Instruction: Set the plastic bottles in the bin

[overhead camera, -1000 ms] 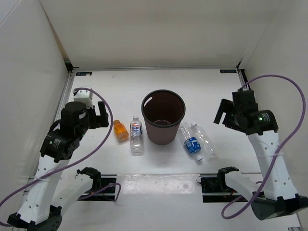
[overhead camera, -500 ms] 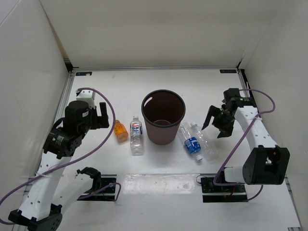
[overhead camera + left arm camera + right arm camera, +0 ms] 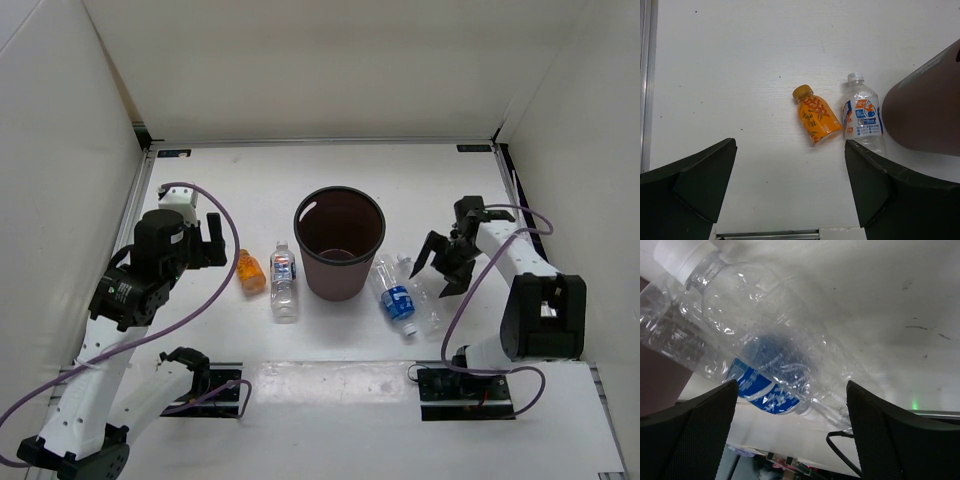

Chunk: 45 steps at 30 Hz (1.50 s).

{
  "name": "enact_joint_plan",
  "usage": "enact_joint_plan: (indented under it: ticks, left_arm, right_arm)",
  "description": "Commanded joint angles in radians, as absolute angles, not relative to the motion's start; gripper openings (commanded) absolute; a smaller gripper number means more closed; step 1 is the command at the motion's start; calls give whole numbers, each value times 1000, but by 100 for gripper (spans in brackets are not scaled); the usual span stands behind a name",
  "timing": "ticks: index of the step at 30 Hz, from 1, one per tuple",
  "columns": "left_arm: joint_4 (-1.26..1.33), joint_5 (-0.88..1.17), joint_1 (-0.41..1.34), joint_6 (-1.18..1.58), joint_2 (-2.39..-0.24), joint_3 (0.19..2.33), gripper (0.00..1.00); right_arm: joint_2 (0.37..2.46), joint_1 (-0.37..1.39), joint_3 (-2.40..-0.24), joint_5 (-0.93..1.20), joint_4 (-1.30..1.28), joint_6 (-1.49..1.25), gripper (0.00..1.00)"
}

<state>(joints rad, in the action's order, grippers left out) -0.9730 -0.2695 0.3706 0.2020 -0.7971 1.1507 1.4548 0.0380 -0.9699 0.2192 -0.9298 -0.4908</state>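
Your bin (image 3: 339, 243) stands upright. To its left lie the orange bottle (image 3: 250, 272) and a labelled bottle (image 3: 284, 282); to its right, a blue-labelled bottle (image 3: 394, 293) and a clear bottle (image 3: 425, 295). Your left gripper (image 3: 207, 242) and right gripper (image 3: 440, 268) are both spread wide, gripping nothing.
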Motion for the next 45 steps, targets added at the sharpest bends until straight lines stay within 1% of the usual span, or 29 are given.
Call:
enact_joint_plan:
  ticks: [1,13,25,31,34,38,39,41,42,45]
  left_arm:
    - [-976,-255,376,195,-785,1146,100]
    - [-976,-258,377,198,-775,1144,100]
    - [-974,-267,376,198,-758,1141,100]
    - [-976,-270,374,199,-752,1140,100]
    - [-976,-273,377,198,-744,1135,100]
    - [-974,-275,374,202,-733,1131,100]
    - [-973,-275,376,199,-735,1129,100]
    - [-973,-275,376,199,-738,1129,100]
    - [-974,-273,374,201,-738,1129,100]
    - [-974,-268,374,199,-739,1131,100]
  right_arm:
    - [1489,69,-962,209,-888,-541,90]
    - [1551,126,-982,175,-882,-615,90]
    - [1499,132,-881,285,-867,-722,90]
    - [1485,244,-848,246,-832,-807,90]
    - [1517,278,-815,265,-766,-844,84]
    - [1595,272,-766,320,-690,-856,77]
    - [1609,262,-744,330,-680,-857,70]
    - [1618,256,-726,354,-635,-859,63]
    - [1615,256,-707,357,-623,-862,57]
    - [1580,261,-701,356,-640,-867,47]
